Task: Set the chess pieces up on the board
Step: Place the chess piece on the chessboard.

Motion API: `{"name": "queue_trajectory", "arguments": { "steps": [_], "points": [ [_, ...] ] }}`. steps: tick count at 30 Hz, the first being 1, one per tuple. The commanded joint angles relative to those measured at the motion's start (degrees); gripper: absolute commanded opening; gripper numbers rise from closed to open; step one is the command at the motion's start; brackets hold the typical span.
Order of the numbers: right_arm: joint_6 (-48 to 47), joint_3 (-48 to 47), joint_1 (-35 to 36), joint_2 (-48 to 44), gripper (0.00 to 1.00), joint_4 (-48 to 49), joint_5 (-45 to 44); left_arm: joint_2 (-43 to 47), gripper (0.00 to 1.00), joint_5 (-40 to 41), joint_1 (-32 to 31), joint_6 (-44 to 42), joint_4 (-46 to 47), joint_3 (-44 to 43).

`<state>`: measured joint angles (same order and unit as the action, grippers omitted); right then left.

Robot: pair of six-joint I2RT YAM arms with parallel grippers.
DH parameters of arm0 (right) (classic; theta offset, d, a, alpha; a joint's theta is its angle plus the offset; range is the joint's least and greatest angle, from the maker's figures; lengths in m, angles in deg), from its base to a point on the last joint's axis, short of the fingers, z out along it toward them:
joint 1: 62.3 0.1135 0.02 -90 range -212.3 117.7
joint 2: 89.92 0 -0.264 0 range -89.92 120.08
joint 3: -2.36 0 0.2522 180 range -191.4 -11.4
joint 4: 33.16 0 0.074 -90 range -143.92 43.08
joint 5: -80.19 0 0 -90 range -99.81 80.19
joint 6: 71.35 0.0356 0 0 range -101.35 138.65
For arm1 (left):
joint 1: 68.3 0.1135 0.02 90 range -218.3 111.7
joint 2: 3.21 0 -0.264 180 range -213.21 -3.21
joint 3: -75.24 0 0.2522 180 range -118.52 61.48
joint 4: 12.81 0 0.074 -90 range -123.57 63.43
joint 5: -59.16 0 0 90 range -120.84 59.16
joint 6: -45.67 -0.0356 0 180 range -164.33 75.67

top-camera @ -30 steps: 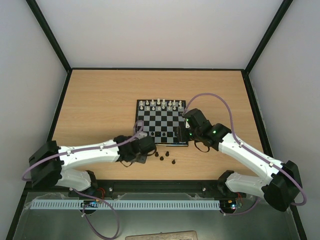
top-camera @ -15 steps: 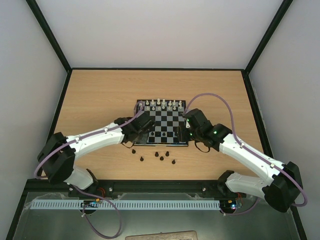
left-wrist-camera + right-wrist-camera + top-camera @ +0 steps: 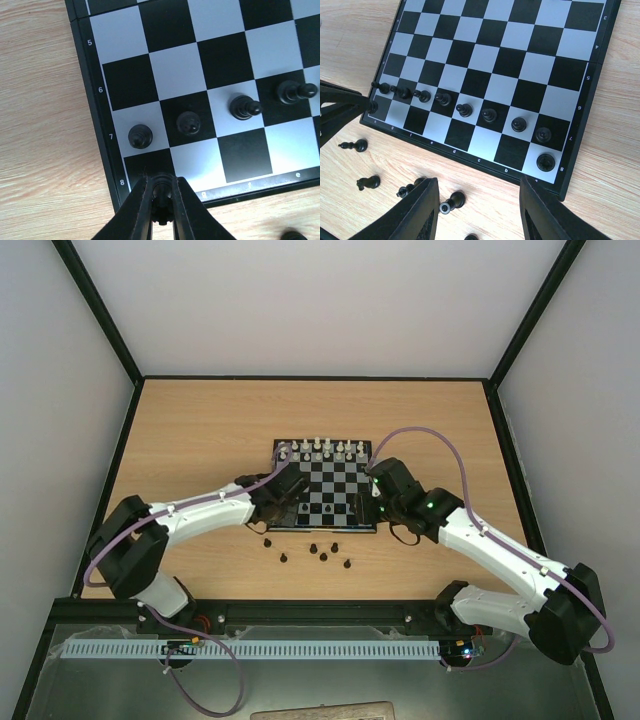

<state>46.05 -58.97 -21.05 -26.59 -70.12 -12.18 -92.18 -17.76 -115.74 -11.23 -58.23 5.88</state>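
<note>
The board lies mid-table, with black pawns along row 7 and a black rook on its near right corner. My left gripper is shut on a small black piece and holds it over the board's near left corner square; the right wrist view shows that gripper at its left edge. My right gripper is open and empty, above the table by the board's near right edge. Several loose black pieces stand on the table before the board.
White pieces stand along the board's far rows. In the right wrist view loose black pieces stand upright. Bare wooden table surrounds the board, inside dark rails.
My left gripper has moved from the table in front of the board up onto the board's near left corner, carrying a black piece. The right arm has stayed in place.
</note>
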Motion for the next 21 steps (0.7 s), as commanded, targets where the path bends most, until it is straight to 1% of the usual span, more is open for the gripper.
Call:
{"name": "queue_trajectory", "arguments": {
  "steps": [1,15,19,21],
  "points": [
    [-0.6,0.6,-0.2,-0.4,0.45,-0.2,0.2,-1.4,0.02,0.7,0.7,-1.1,1.0,1.0],
    [-0.7,0.6,-0.2,-0.1,0.45,-0.2,0.2,-3.7,0.03,2.0,1.1,-1.6,1.8,2.2],
    [-0.7,0.6,-0.1,0.0,0.45,-0.2,0.3,-3.4,0.1,1.8,1.1,-1.5,1.7,2.5],
    [-0.7,0.7,-0.1,0.1,0.45,-0.1,0.3,-3.0,0.16,1.8,1.1,-1.5,1.5,2.5]
  ]
}}
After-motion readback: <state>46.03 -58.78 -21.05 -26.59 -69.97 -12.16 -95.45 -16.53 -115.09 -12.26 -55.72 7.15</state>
